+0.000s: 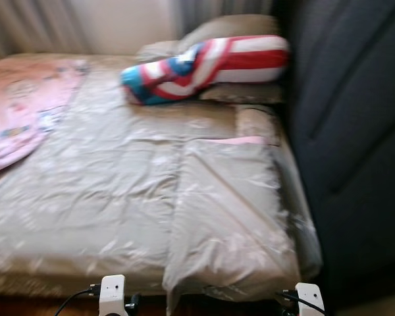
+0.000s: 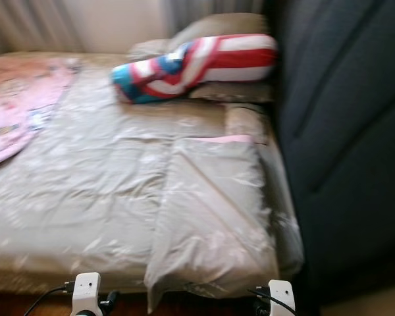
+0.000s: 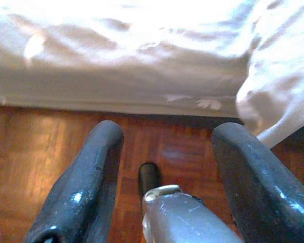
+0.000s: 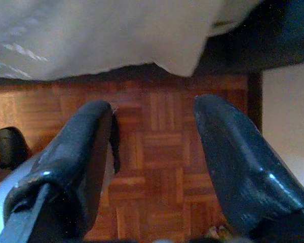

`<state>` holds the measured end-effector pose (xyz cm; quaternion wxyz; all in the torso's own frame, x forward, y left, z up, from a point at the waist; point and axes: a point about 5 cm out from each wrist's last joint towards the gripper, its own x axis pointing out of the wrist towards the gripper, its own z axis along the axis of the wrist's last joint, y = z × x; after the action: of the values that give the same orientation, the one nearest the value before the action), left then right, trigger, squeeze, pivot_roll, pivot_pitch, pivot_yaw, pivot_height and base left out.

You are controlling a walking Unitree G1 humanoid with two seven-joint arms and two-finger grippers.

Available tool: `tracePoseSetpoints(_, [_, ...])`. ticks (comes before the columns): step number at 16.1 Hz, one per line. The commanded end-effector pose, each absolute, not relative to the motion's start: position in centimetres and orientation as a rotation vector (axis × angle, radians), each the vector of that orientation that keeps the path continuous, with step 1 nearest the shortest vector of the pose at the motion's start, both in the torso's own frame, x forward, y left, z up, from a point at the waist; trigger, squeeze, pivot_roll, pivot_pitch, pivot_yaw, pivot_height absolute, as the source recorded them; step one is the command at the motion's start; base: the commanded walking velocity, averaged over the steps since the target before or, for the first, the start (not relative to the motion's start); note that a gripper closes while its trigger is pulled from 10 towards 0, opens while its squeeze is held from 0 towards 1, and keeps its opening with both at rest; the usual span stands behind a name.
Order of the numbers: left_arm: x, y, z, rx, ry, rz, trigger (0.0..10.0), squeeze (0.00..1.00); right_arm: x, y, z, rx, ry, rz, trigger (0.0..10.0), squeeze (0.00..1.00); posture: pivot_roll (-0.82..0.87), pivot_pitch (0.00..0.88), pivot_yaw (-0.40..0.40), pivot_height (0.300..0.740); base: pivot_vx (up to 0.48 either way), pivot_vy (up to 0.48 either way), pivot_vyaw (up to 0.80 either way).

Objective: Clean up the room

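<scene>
The robot stands at the bed (image 1: 105, 197), looking for what to tidy. The left gripper (image 3: 167, 167) and right gripper (image 4: 154, 152) are spread, holding nothing. Next it likely must reach the beige duvet.

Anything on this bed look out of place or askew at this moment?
Yes. The beige duvet is rumpled, with one section folded over near the headboard side and a pink strip peeking out beneath it. A pink blanket lies bunched at the far left edge. The striped bolster lies diagonally across the pillows.
</scene>
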<state>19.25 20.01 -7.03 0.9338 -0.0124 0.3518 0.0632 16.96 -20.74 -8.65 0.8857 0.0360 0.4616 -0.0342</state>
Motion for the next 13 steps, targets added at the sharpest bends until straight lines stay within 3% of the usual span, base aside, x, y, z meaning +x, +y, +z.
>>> tracePoseSetpoints(1, [19.1, 20.03, -7.08, -0.04, 0.716, 0.149, 10.0, 0.0, 16.39, -20.9, -8.88, 0.065, 0.982, -0.067, 10.0, 0.0, 0.05, 0.082, -0.046, 0.74, 0.0, 0.0, -0.54])
tracePoseSetpoints(8, [19.51, 20.23, -6.82, -0.038, 0.702, 0.156, 10.0, 0.0, 16.54, -20.93, -8.8, 0.066, 0.971, -0.067, 10.0, 0.0, 0.05, 0.083, -0.048, 0.74, 0.0, 0.0, 0.0])
tracePoseSetpoints(11, [19.46, 20.31, -6.82, -0.038, 0.701, 0.162, 10.0, 0.0, 16.5, -20.96, -8.82, 0.081, 0.972, -0.085, 10.0, 0.0, 0.05, 0.087, -0.049, 0.74, 0.264, 0.0, 0.0])
tracePoseSetpoints(13, [19.41, 20.37, -6.84, -0.038, 0.701, 0.166, 10.0, 0.0, 16.51, -20.97, -8.82, 0.074, 0.975, -0.08, 10.0, 0.0, 0.05, 0.089, -0.049, 0.74, 0.27, 0.0, -0.77])
